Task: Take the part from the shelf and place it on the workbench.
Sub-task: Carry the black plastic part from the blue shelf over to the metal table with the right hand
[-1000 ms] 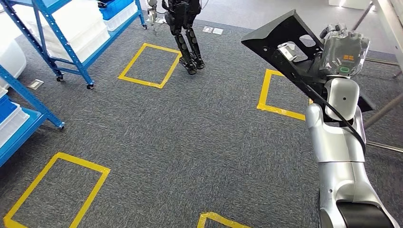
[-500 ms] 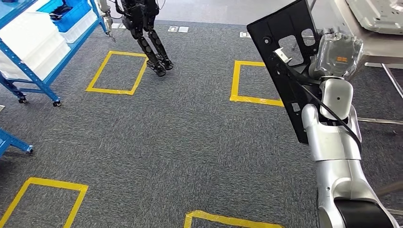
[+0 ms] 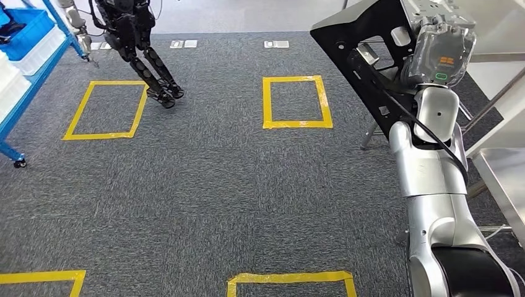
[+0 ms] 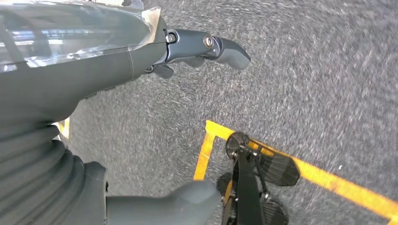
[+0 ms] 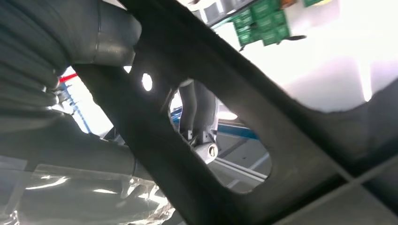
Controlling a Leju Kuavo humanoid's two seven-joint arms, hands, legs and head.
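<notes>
The part is a flat black panel (image 3: 365, 37) with cut-outs, raised at the upper right of the head view. My right hand (image 3: 442, 52), under a clear cover, grips it by its edge. In the right wrist view the black panel (image 5: 225, 117) crosses close in front of my right hand (image 5: 56, 140), and one of its fingers (image 5: 197, 112) shows through a cut-out. The steel workbench (image 3: 503, 176) lies along the right edge, beyond my right arm. My left hand (image 4: 108, 70) hangs over the carpet, fingers apart, holding nothing.
A black humanoid robot (image 3: 133, 43) stands at the back left beside a blue shelf (image 3: 31, 55) with bins. Yellow tape squares (image 3: 296, 102) mark the grey carpet, another tape square (image 3: 105, 108) near that robot, and a tape line (image 3: 291, 281) close in front.
The camera has turned right, so the shelf, the other robot and the tape squares slid left and the workbench came in at the right. The panel stays in my right hand.
</notes>
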